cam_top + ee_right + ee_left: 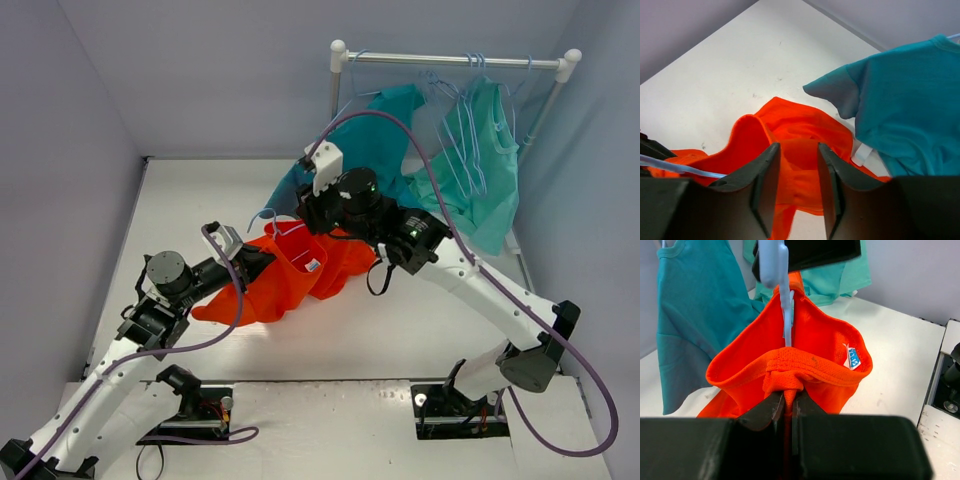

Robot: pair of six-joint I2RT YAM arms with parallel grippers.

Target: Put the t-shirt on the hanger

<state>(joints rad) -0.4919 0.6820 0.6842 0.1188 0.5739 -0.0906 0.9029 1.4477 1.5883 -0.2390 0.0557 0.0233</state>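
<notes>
Orange t-shirt on white table

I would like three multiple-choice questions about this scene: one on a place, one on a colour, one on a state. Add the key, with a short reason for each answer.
1. Where does the clothes rack stand on the table?
A. at the near left corner
B. at the far right corner
C. between the arm bases

2. Which colour is the t-shirt?
A. yellow
B. black
C. orange-red

3. In what state is the left gripper?
A. shut on the t-shirt's neck edge
B. wide open above the table
C. shut on a hanger

Key:
1 B: the top view shows its bar at the far right.
2 C: all three views show orange-red fabric.
3 A: the left wrist view shows both fingers pinching the bunched neck edge.
</notes>
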